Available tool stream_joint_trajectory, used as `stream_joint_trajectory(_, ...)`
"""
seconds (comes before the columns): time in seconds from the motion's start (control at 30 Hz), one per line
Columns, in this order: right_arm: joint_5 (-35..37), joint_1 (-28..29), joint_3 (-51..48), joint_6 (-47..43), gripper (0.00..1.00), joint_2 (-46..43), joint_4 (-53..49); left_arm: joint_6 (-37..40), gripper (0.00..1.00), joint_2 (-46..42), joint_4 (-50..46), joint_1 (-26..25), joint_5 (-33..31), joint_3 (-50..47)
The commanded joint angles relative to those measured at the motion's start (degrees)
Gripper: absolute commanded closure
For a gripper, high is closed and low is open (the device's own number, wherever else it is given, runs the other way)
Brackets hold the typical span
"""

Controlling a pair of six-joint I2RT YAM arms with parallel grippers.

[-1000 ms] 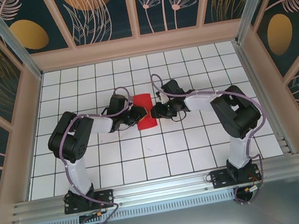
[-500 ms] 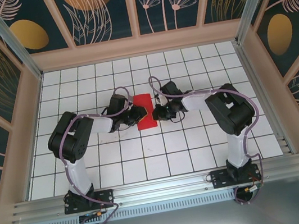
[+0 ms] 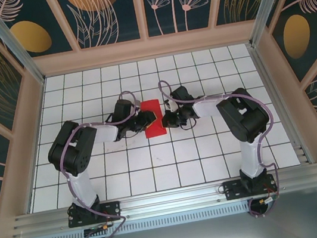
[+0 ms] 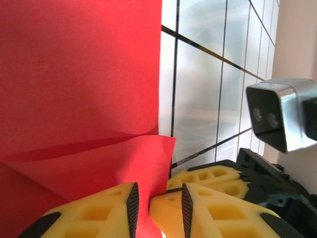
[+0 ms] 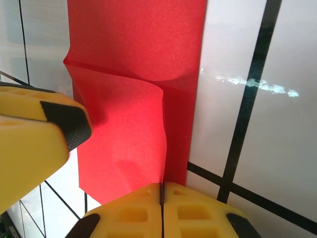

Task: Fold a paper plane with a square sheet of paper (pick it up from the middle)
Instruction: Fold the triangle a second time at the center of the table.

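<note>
From above, I see the red sheet of paper (image 3: 153, 118) on the table (image 3: 93, 165), with the left gripper (image 3: 146, 121) at the sheet's left edge and the right gripper (image 3: 163, 120) at its right edge. Left wrist: my jaws stand slightly parted, a raised flap of the sheet between them. Right wrist: jaws clenched together on the sheet's edge.
</note>
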Motion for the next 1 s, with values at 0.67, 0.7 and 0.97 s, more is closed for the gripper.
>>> stream_joint_trajectory(0.67,-0.1,-2.3,0.0,2.3,0.91,1.9,0.0,1.9,0.74,2.7,-3.3,-1.5,-3.2,1.1)
stream_joint_trajectory(0.7,-0.1,-2.3,0.0,2.3,0.91,1.9,-0.1,2.0,0.74,2.8,-3.4,-1.5,-3.4,1.3)
stream_joint_trajectory(0.97,0.2,-2.3,0.6,2.5,0.87,1.3,-0.7,2.0,0.76,3.6,-6.8,-1.5,-5.2,2.2)
